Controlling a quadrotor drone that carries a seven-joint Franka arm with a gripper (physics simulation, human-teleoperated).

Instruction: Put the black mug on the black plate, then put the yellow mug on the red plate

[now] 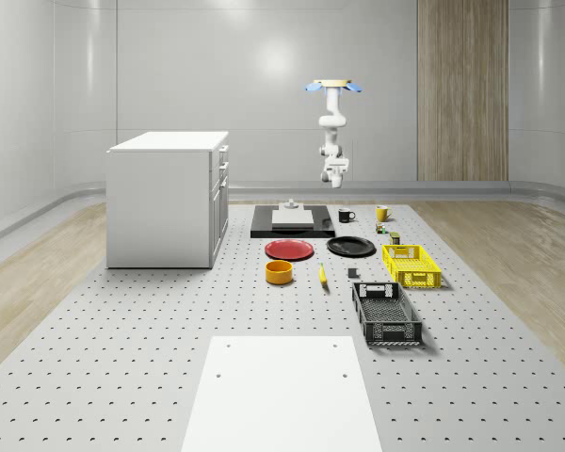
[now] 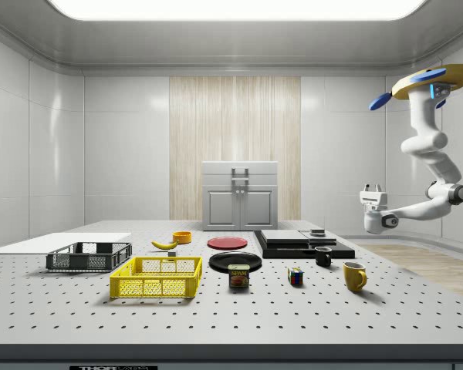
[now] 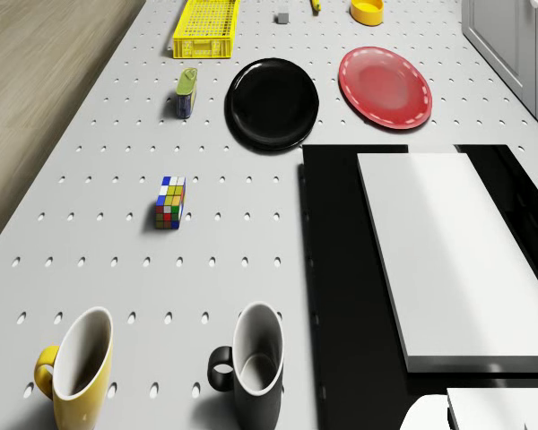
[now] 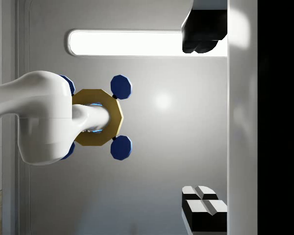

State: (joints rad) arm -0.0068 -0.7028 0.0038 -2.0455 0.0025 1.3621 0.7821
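My arm (image 2: pixel 424 81) hovers high beyond the black mug (image 2: pixel 323 256), its end effector (image 2: pixel 373 189) open and empty, since nothing is grasped yet.

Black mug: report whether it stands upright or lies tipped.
Upright. The black mug stands on the table with its open mouth up, beside the yellow mug.

Walls (image 1: pixel 169 66): you see pale grey glossy panels, curved at the corners.
Wood panel (image 1: pixel 461 89): a vertical strip of light timber on the far wall.
Floor (image 1: pixel 38 273): light wood planks around the work area.
Tabletop (image 1: pixel 122 358): grey and perforated, with a plain white sheet (image 1: pixel 281 395) at its near edge.
Cabinet (image 1: pixel 168 198): white, with drawers, standing on the whole-scene view's left.
Light (image 2: pixel 231 8): a long bright ceiling panel.
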